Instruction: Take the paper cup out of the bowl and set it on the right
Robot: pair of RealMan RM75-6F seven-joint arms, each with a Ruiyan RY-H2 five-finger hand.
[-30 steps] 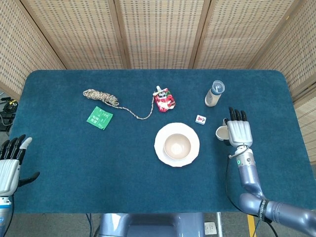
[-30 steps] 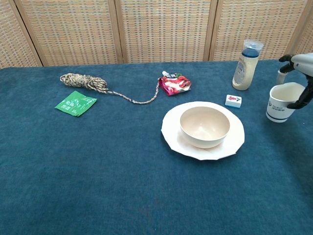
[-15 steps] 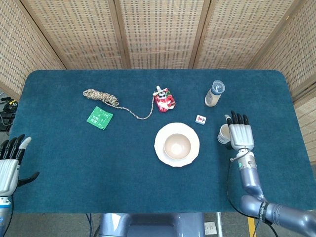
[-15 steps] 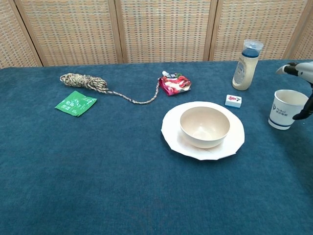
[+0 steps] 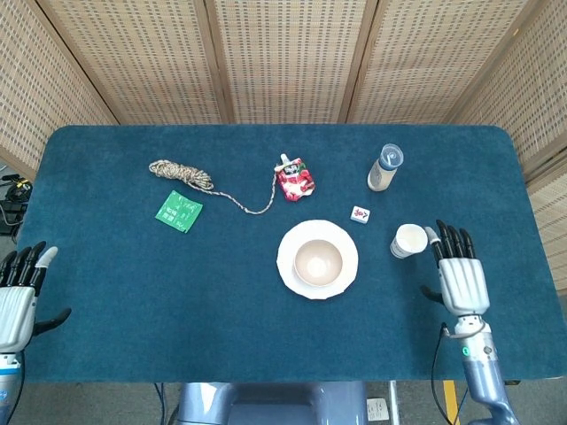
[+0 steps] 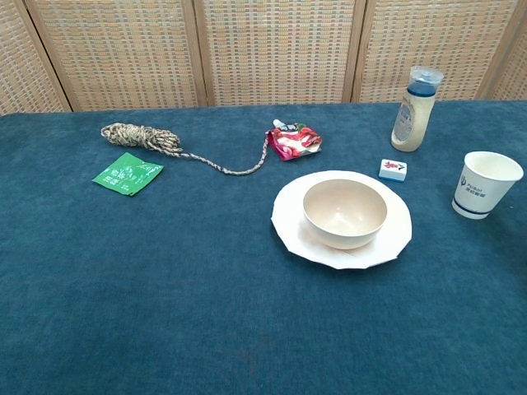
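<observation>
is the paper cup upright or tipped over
Upright: the paper cup stands on the table with its open rim up, right of the bowl, released by the right hand.

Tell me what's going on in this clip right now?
The paper cup stands upright on the table to the right of the bowl, which sits empty on its plate. The right hand is open just beside the cup, not touching it. The left hand is open at the table's left edge, holding nothing. The placing looks done.
</observation>
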